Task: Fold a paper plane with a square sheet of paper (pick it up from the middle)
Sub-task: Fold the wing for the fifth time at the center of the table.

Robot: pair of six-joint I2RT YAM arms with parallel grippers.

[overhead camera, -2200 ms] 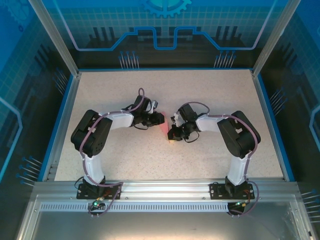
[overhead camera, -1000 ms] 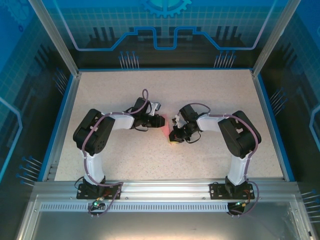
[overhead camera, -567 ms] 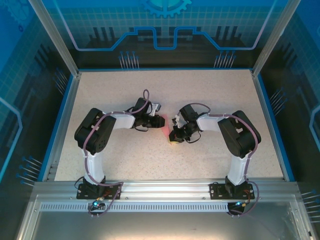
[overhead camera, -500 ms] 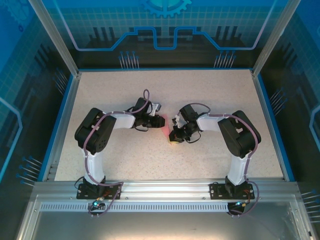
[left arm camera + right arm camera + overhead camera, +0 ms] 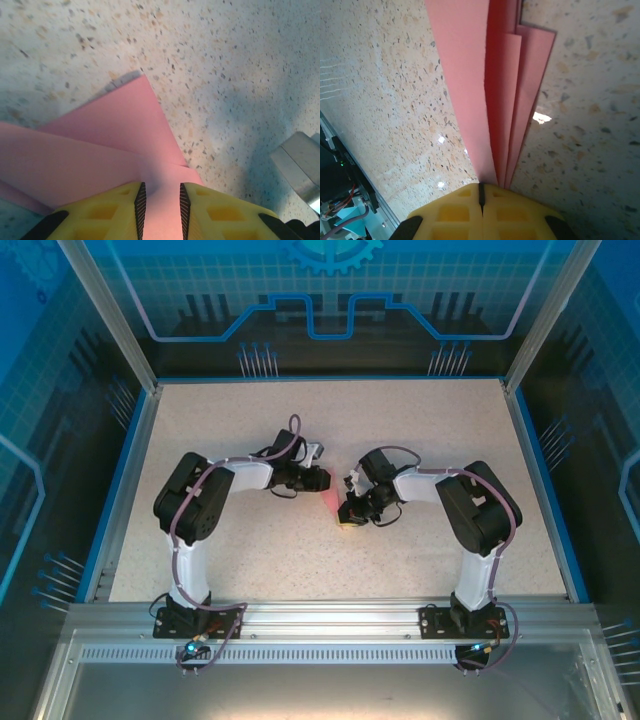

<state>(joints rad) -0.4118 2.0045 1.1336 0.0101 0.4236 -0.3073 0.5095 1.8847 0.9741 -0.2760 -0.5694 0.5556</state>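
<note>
Plane (image 5: 331,502) lies mid-tabletop (image 5: 420,430), long axis running between my left hand (image 5: 160,200) and right hand (image 5: 481,189), folds narrowing rightward. Right hand pressed together, pinching its end; left hand slightly spread astride it.

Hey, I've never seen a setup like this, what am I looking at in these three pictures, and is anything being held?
Two robot arms work over a speckled table. The wide picture looks down from above; the two close-ups come from cameras on each wrist, with yellow fingers at the bottom. Between the arms is partly folded pink paper. The right pincer is shut on its layered end. The left pincer has its jaws slightly apart with paper between; whether it grips is unclear.
</note>
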